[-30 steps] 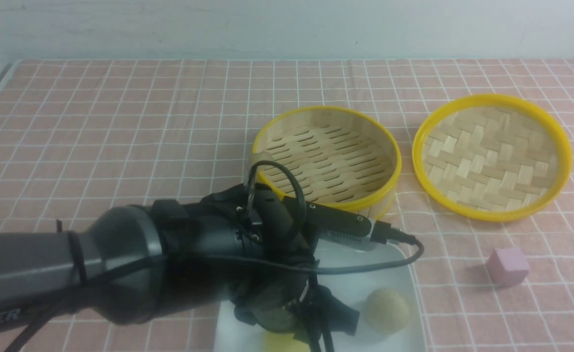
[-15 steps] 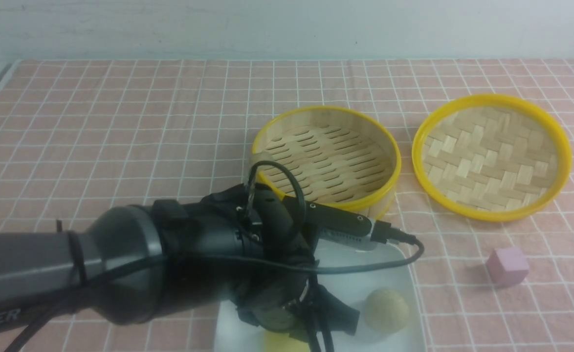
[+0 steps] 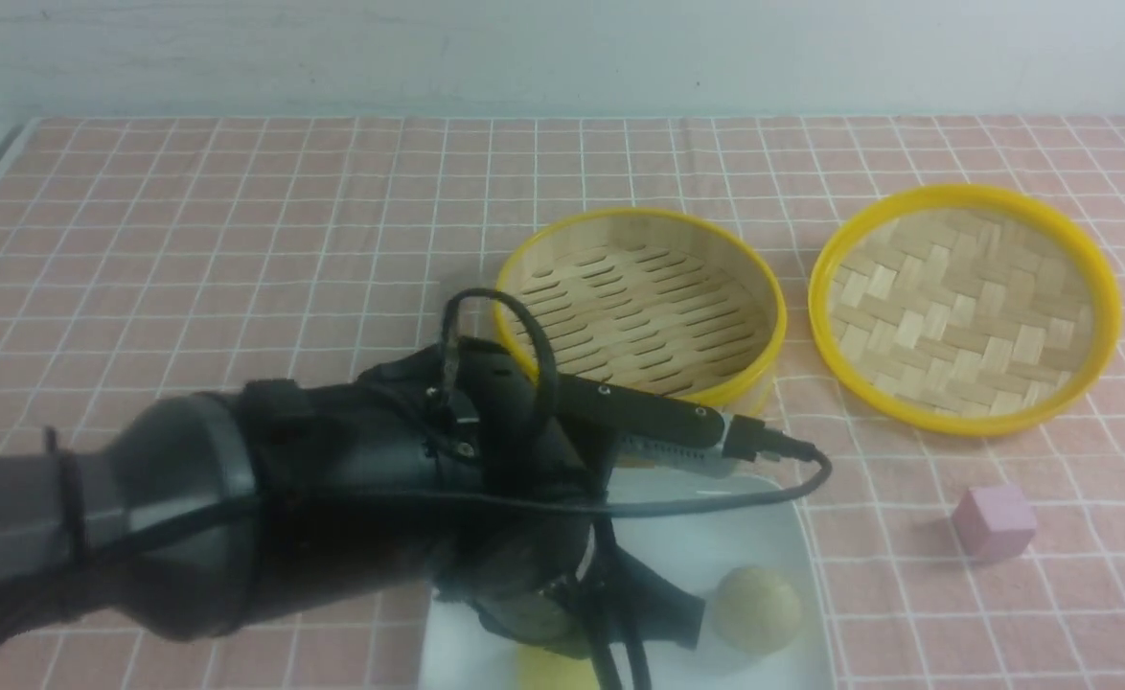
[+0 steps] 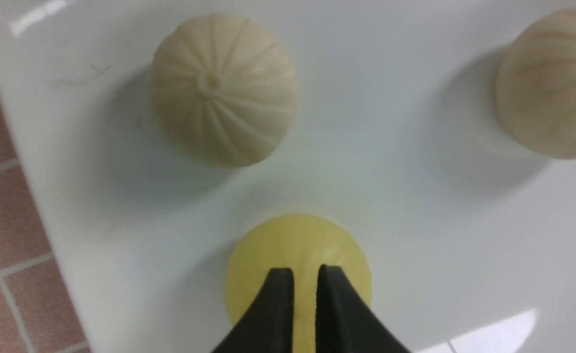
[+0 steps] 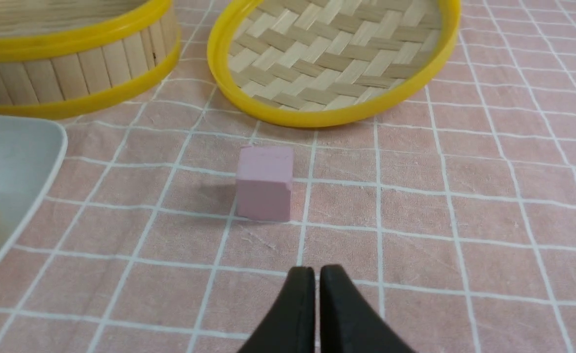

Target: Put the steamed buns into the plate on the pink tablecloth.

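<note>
Steamed buns (image 4: pixel 222 88) on plate (image 4: pixel 391 171)

Left gripper (image 4: pixel 305 279), jaws nearly pressed together and empty, hung over the yellow bun (image 4: pixel 288 240) on the plate. Right gripper (image 5: pixel 316 274), jaws together, hung off the plate's right side, over the pink tablecloth (image 5: pixel 415 220).

Left arm (image 3: pixel 189 517) is a chunky dark-grey barrel with black cables (image 3: pixel 489 293) looped over it, a slim black-and-silver camera bar (image 3: pixel 658 422) with a plug, and pointy matte-black gripper fingers (image 4: pixel 274 309).
</note>
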You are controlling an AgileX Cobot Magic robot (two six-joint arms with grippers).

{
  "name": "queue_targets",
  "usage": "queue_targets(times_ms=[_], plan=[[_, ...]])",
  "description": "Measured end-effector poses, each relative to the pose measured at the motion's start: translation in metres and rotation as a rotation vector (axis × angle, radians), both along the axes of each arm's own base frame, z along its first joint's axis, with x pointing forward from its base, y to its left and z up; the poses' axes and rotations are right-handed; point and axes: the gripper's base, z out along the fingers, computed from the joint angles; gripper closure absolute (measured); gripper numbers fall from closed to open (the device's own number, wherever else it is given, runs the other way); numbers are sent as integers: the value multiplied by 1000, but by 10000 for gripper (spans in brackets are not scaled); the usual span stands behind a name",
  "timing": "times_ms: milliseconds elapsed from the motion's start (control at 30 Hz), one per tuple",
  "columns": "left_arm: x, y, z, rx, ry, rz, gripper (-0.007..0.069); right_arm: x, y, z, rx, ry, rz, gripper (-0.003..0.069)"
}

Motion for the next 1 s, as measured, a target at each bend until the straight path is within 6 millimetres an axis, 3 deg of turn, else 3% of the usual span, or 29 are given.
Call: queue_targets(times_ms=[233,367,467,533,667,833,1000], plan=[[-15,29,63,-112,-151,-21,612,0,-1,0,0,-4,-17,610],[-40,70,119,-239,-279,-11,613,0,-1,0,0,-4,-17,603],[-63,102,142,-325,-321,-10,613,0,-1,0,0,-4,-18,599],[-82,124,143,-384,-334,-29,613,0,-1,0,0,-4,-18,595],[-110,158,122,-498,-414,-101,613,0,-1,0,0,-4,-18,589],[-123,171,101,-686,-605,-171,609,0,-1,0,0,-4,-17,584],[-127,170,99,-829,-734,-226,608,0,-1,0,0,-4,-17,577]])
